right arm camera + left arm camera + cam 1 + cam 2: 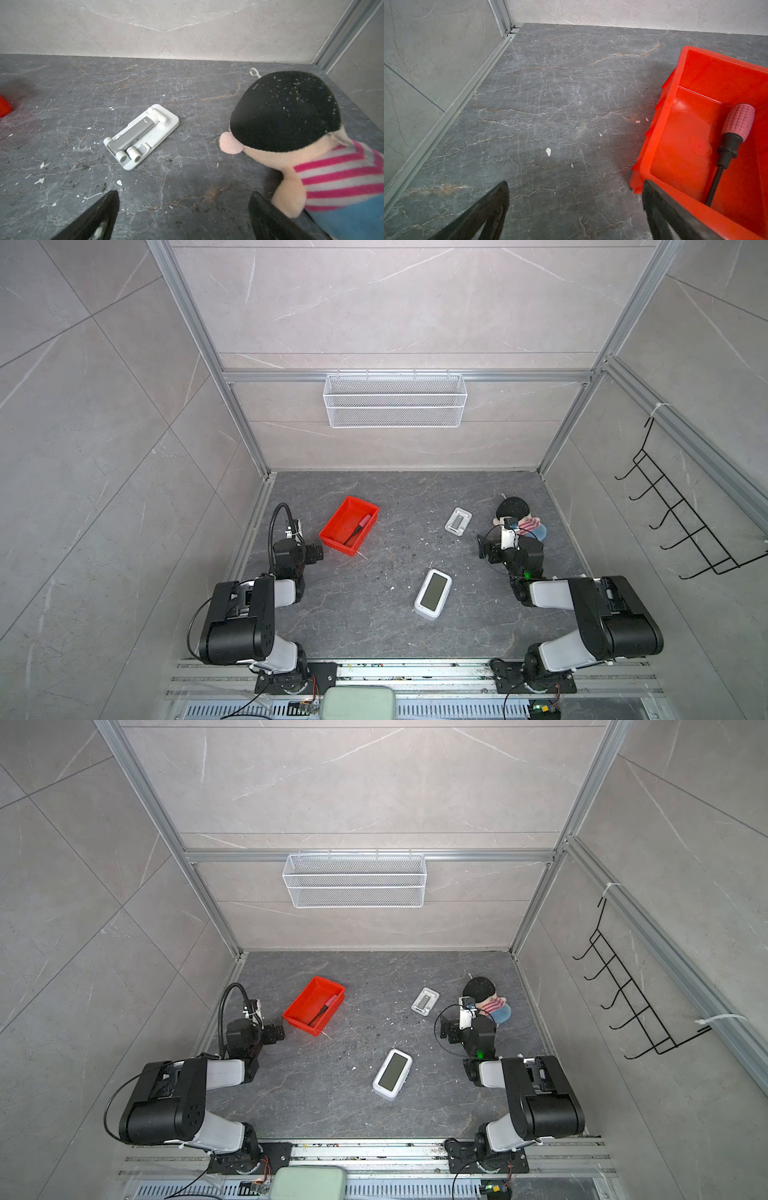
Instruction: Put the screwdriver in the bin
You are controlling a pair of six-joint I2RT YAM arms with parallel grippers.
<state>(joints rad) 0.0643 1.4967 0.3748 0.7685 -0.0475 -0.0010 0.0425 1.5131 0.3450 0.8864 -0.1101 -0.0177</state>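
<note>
The little red-handled screwdriver lies inside the shallow red plastic bin, so the job looks done. The left gripper beside the bin and the right gripper far from it both gape wide, holding nothing.

The dark marbled bench carries a red bin, a folded white stand, a plush doll, a white screen device and scattered pale flecks.
</note>
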